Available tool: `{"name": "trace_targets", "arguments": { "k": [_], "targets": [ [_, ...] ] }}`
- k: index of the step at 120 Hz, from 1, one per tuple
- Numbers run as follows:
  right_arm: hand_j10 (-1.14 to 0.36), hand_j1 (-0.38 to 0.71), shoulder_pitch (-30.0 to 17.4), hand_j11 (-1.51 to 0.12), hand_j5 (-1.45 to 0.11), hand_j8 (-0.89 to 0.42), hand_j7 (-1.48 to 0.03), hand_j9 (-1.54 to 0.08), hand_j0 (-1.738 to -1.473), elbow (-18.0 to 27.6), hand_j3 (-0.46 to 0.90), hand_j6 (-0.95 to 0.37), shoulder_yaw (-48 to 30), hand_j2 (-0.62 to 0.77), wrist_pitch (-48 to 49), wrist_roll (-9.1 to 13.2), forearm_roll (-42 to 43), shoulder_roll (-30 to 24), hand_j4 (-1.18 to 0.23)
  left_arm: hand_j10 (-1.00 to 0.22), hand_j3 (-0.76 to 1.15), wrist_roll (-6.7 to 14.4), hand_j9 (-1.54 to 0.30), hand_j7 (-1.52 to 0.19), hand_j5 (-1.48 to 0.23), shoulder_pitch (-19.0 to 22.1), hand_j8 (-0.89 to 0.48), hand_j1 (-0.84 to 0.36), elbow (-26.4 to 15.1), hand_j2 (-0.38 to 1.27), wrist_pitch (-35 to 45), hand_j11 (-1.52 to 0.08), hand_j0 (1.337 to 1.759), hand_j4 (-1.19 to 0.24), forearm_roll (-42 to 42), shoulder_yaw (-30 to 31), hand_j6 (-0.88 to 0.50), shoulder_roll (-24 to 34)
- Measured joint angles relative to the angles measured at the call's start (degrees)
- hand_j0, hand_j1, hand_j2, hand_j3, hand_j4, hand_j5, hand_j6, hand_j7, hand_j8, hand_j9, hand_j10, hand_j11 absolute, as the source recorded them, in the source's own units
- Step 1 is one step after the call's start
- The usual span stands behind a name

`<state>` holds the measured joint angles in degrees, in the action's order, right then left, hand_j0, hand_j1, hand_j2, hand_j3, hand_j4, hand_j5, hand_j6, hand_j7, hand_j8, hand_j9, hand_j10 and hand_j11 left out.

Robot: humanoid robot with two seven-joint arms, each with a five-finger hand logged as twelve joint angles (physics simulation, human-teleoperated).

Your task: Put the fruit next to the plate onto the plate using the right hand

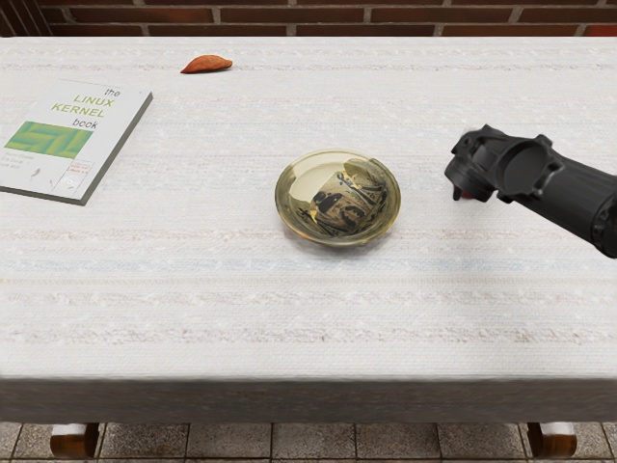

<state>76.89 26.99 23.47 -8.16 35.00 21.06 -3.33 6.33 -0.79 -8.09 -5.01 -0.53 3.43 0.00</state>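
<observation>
Fruit (466, 196) is what you should confirm first. Only a red sliver shows under the lower left edge of your right hand (496, 166). It sits on the table (193, 289), to the right of the plate (282, 198) and apart from it. The back of the hand hides the fingers, so I cannot tell whether they are spread or closed on it. Make sure the grasp wraps the fruit before you lift. Raise it clear of the plate's rim, travel left, and lower it over the middle so it does not roll off. Ignore the orange-brown piece (206, 65) at the far edge; it lies well apart from the plate.
</observation>
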Motion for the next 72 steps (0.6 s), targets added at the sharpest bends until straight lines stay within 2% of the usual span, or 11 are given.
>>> {"name": "trace_targets", "arguments": {
  "k": [33,37,41,45,49,53,54,56,59,63,72],
  "targets": [
    [-0.35,0.07,-0.9,-0.46,-0.46,-0.35,-0.46,-0.46,-1.658,-0.1,0.00,-0.35,0.0,-0.07,0.0,0.0,0.1,-0.6,-0.35,-0.01,0.00,0.0,-0.01,-0.01,-0.01,0.0,-0.01,0.34,0.0,0.00,0.0,-0.01,1.658,-0.01,0.0,0.0,-0.01,0.0],
    [-0.41,0.14,-1.0,-0.53,-0.53,-0.41,-0.53,-0.53,-1.658,0.0,0.00,-0.41,-0.2,-0.08,0.4,0.0,-0.2,-0.6,-0.41,-0.01,0.00,0.0,-0.01,-0.01,-0.01,0.0,-0.01,0.34,0.0,0.00,0.0,-0.01,1.658,-0.01,0.0,0.0,-0.01,0.0],
    [-0.45,0.22,-1.0,-0.63,-0.60,-0.36,-0.62,-0.62,-1.658,0.0,0.00,-0.49,-1.1,-0.09,1.7,0.0,-0.4,-0.6,-0.50,-0.01,0.00,0.0,-0.01,-0.01,-0.01,0.0,-0.01,0.34,0.0,0.00,0.0,-0.01,1.658,-0.01,0.0,0.0,-0.01,0.0],
    [-0.45,0.26,-1.1,-0.70,-0.67,-0.37,-0.70,-0.69,-1.657,-0.1,0.00,-0.54,-2.4,0.00,2.9,0.1,-0.8,-0.7,-0.57,-0.01,0.00,0.0,-0.01,-0.01,-0.01,0.0,-0.01,0.34,0.0,0.00,0.0,-0.01,1.658,-0.01,0.0,0.0,-0.01,0.0],
    [-0.45,0.29,-1.1,-0.77,-0.73,-0.20,-0.77,-0.86,-1.655,-0.1,0.00,-0.53,-3.3,0.05,3.8,0.2,-1.0,-0.7,-0.63,-0.01,0.00,0.0,-0.01,-0.01,-0.01,0.0,-0.01,0.34,0.0,0.00,0.0,-0.01,1.658,-0.01,0.0,0.0,-0.01,0.0],
    [-0.44,0.31,-1.1,-0.82,-0.77,-0.12,-0.82,-0.94,-1.653,-0.1,0.00,-0.50,-4.0,0.07,4.4,0.3,-1.1,-0.8,-0.68,-0.01,0.00,0.0,-0.01,-0.01,-0.01,0.0,-0.01,0.34,0.0,0.00,0.0,-0.01,1.658,-0.01,0.0,0.0,-0.01,0.0],
    [-0.43,0.31,-1.1,-0.83,-0.79,-0.17,-0.83,-0.95,-1.653,-0.1,0.00,-0.50,-4.2,0.08,4.6,0.3,-1.2,-0.8,-0.69,-0.01,0.00,0.0,-0.01,-0.01,-0.01,0.0,-0.01,0.34,0.0,0.00,0.0,-0.01,1.658,-0.01,0.0,0.0,-0.01,0.0],
    [-0.42,0.32,-1.1,-0.86,-0.81,-0.16,-0.86,-0.97,-1.651,-0.2,0.00,-0.47,-4.7,0.10,4.8,0.3,-1.4,-1.0,-0.70,-0.01,0.00,0.0,-0.01,-0.01,-0.01,0.0,-0.01,0.34,0.0,0.00,0.0,-0.01,1.658,-0.01,0.0,0.0,-0.01,0.0],
    [-0.41,0.33,-1.1,-0.89,-0.85,-0.17,-0.89,-0.85,-1.651,-0.2,0.00,-0.47,-6.1,0.13,5.2,0.3,-1.8,-1.5,-0.72,-0.01,0.00,0.0,-0.01,-0.01,-0.01,0.0,-0.01,0.34,0.0,0.00,0.0,-0.01,1.658,-0.01,0.0,0.0,-0.01,0.0],
    [-0.37,0.34,-1.1,-0.93,-0.90,-0.26,-0.93,-0.90,-1.651,-0.1,0.00,-0.43,-9.3,0.14,5.8,0.2,-2.4,-2.8,-0.74,-0.01,0.00,0.0,-0.01,-0.01,-0.01,0.0,-0.01,0.34,0.0,0.00,0.0,-0.01,1.658,-0.01,0.0,0.0,-0.01,0.0],
    [-0.31,0.36,-1.3,-1.01,-0.98,-0.21,-0.99,-0.99,-1.649,-0.1,0.00,-0.39,-17.7,0.17,9.4,0.1,-3.1,-6.7,-0.77,-0.01,0.00,0.0,-0.01,-0.01,-0.01,0.0,-0.01,0.34,0.0,0.00,0.0,-0.01,1.658,-0.01,0.0,0.0,-0.01,0.0]
  ]
}}
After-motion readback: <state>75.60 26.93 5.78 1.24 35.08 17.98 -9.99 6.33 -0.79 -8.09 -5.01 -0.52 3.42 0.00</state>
